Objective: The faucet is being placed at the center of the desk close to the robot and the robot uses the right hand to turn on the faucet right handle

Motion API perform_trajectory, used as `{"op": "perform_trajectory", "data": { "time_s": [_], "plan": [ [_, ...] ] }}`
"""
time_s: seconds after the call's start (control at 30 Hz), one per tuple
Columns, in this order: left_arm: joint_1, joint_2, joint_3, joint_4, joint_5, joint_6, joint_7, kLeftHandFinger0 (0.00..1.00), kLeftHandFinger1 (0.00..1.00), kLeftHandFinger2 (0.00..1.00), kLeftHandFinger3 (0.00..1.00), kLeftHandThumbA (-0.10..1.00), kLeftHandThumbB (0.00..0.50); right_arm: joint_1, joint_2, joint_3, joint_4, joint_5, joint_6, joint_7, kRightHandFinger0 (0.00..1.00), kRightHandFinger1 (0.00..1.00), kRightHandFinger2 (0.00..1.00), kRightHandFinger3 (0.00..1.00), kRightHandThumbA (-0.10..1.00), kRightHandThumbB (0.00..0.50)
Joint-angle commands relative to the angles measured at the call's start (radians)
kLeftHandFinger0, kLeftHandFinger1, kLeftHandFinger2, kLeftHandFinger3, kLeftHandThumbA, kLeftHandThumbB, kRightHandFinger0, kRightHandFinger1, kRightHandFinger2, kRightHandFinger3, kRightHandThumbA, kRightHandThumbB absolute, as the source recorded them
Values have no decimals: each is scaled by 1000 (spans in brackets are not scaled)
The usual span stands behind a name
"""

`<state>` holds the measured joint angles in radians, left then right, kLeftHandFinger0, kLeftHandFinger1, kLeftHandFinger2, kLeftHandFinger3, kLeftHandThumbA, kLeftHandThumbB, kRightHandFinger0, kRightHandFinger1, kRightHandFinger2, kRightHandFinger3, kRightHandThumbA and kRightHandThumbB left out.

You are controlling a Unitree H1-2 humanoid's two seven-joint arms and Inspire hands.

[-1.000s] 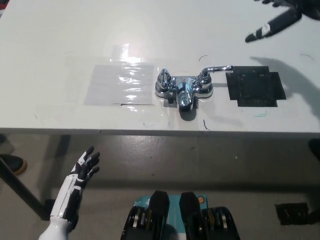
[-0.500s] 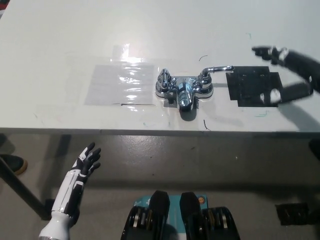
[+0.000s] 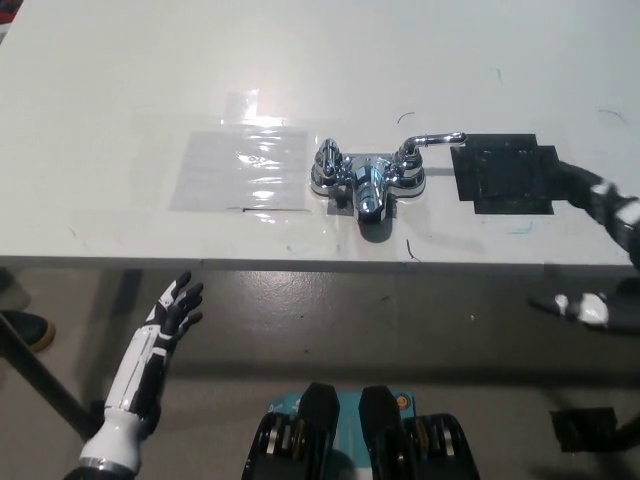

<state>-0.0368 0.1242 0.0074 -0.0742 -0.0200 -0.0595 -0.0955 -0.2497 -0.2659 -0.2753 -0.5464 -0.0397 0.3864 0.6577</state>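
Right hand (image 3: 600, 250) has dropped from 1 o'clock down to 4 o'clock off the desk (image 3: 120, 80) edge since a second ago, fingers spread, holding nothing. Faucet (image 3: 368, 178) sits center, near edge; its right handle (image 3: 432, 141) points to 3 o'clock. Looks like either approach or retreat. Left hand (image 3: 170, 315) idles open at 8 o'clock.

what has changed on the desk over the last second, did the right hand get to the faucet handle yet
Not yet. The black right hand has come down from the far right of the desk to its near right edge, open and holding nothing, well short of the faucet. The faucet's right handle points right as before. The clear sheet and black patch have not moved. The white left hand stays open below the desk edge.
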Motion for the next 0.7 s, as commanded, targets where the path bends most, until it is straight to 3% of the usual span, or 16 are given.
{"op": "perform_trajectory", "data": {
  "time_s": [0.0,0.13,0.23,0.27,0.3,0.33,0.43,0.53,0.6,0.67],
  "plan": [
    [-59,24,17,-26,-46,-8,-24,1000,1000,1000,1000,972,187,83,110,-115,-245,300,-184,-184,1000,1000,1000,1000,1000,391],
    [-53,22,16,-28,-60,-9,-30,1000,1000,1000,1000,949,155,152,164,-42,-73,227,-235,-135,1000,1000,1000,1000,1000,359],
    [-47,26,14,-31,-52,0,-32,1000,1000,1000,1000,968,208,166,197,-2,113,159,-296,-154,1000,1000,1000,1000,1000,324],
    [-45,27,13,-31,-52,-1,-33,1000,1000,1000,1000,973,209,169,198,2,129,155,-305,-157,1000,1000,1000,1000,1000,207],
    [-43,25,13,-31,-54,-2,-33,1000,1000,1000,1000,973,210,171,197,12,163,140,-306,-160,1000,1000,1000,1000,1000,278],
    [-38,25,12,-31,-56,-4,-35,1000,1000,1000,1000,970,187,171,201,21,211,137,-321,-161,1000,1000,1000,1000,1000,233],
    [-19,27,6,-32,-57,-7,-39,1000,1000,1000,1000,970,166,180,211,53,307,129,-344,-172,1000,1000,1000,1000,1000,171],
    [-10,27,4,-33,-64,-9,-39,1000,1000,1000,1000,955,156,189,218,78,376,132,-376,-191,1000,1000,1000,1000,1000,177],
    [-4,31,-2,-33,-49,-7,-36,1000,1000,1000,1000,962,212,192,230,94,450,129,-425,-207,1000,1000,1000,1000,1000,175],
    [3,30,-5,-38,-50,5,-38,1000,1000,1000,1000,962,230,199,234,104,472,127,-427,-221,1000,1000,1000,1000,1000,176]
  ]
}}
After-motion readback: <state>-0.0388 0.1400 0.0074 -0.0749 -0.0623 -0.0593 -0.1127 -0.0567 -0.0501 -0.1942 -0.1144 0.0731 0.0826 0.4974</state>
